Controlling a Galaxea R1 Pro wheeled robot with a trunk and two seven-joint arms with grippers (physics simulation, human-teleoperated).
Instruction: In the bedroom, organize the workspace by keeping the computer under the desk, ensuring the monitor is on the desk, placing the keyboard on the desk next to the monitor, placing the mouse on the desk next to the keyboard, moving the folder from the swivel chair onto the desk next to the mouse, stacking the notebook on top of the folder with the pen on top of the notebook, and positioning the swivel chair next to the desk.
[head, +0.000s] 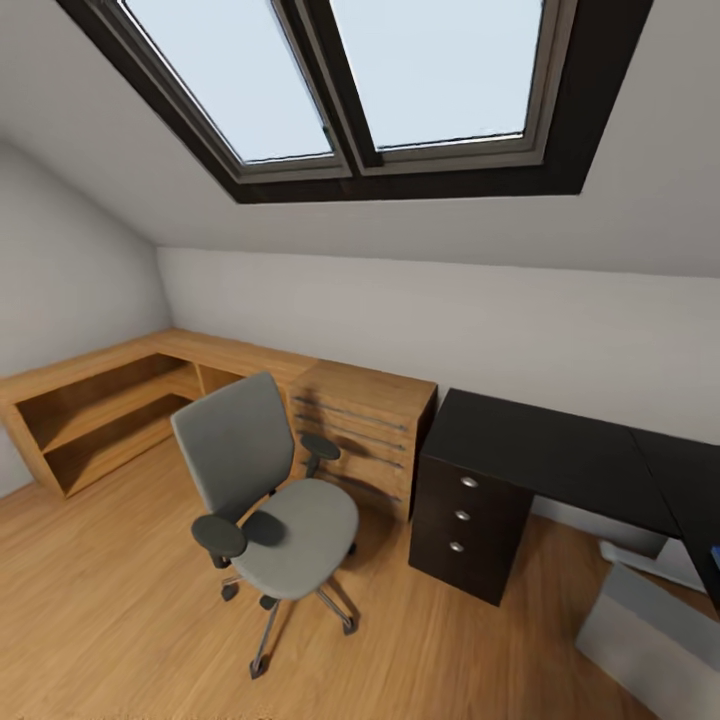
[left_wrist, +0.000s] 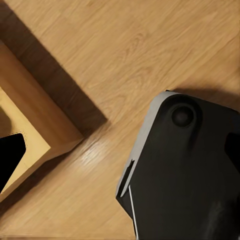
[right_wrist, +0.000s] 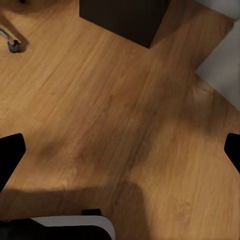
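Downward, right jaws wide over floor (right_wrist: 110, 115).

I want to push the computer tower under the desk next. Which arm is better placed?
Right, probably. The computer sits at the head view's lower right beside the desk, and the right wrist camera faces the drawer unit nearby.

The swivel chair (head: 265, 500) with grey seat and back, black armrests and a chrome star base stands upright on the wooden floor, apart from the desk (head: 560, 452) and left of it. The desk has a black top and a dark drawer unit with three silver knobs. The light grey computer (head: 655, 635) is on the floor by the desk's right part.
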